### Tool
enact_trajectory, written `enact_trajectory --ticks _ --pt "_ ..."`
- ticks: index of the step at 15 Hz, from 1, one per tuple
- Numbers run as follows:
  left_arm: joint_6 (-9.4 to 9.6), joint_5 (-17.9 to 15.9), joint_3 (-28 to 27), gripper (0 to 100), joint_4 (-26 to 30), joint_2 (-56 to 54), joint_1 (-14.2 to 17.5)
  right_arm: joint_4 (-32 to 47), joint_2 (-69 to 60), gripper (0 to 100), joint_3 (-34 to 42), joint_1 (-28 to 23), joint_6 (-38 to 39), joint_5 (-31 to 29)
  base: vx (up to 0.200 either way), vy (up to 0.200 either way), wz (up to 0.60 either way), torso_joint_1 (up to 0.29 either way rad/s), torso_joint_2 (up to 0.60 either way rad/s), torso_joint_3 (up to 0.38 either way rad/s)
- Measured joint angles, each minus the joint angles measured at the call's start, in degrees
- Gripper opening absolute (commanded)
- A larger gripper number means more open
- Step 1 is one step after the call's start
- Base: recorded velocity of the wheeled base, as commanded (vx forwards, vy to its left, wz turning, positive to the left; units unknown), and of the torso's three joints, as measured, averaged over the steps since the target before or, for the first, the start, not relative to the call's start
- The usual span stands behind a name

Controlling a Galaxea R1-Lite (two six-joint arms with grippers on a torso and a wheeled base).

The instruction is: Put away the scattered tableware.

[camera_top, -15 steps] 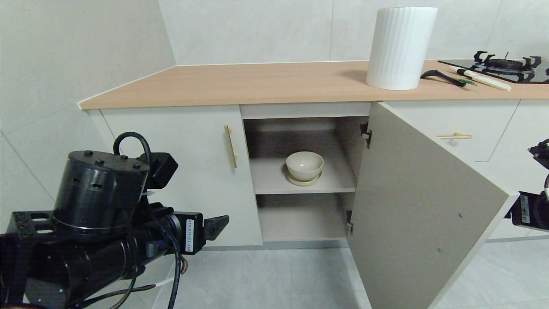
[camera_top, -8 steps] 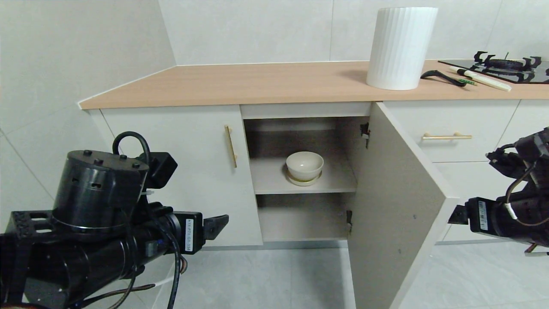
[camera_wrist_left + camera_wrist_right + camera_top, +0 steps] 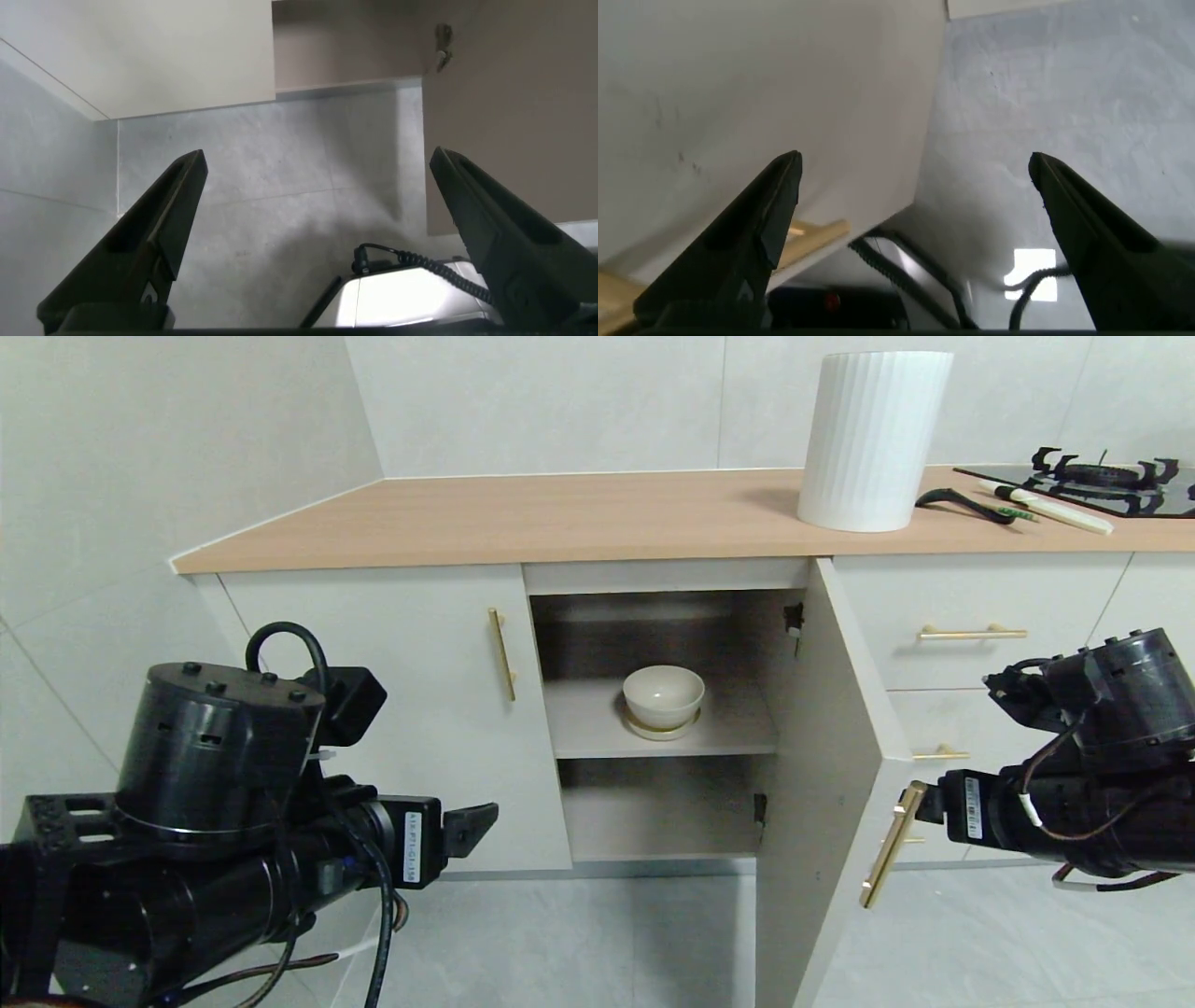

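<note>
While the bowl [image 3: 664,695] sits shelved, right fingers [image 3: 738,252] (spread) hover by the handle [image 3: 892,845].

The head camera looks down from farther back; wrist cameras look closely past the left claw [image 3: 316,159] and right claw [image 3: 913,159], sharing the cabinet door [image 3: 826,756] beyond.

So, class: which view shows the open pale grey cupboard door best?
Head view: the pale grey cupboard door shows nearly whole, half open, with its gold bar handle. The left wrist view gives its lower inner face near a hinge; the right wrist view gives its outer face and part of the handle.
</note>
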Motion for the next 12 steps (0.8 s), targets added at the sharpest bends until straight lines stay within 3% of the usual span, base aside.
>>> enact_trajectory --ticks 5,12 --pt "-0.01 0.0 -0.2 100 0.0 -0.4 0.0 -6.4 3.5 100 -0.2 4.2 -0.3 0.9 0.000 0.000 0.00 0.000 0.00 0.000" --pt "-0.01 0.0 0.0 100 -2.0 -1.4 0.1 -8.8 12.0 100 -8.3 5.0 -3.3 10.1 0.000 0.000 0.00 0.000 0.00 0.000"
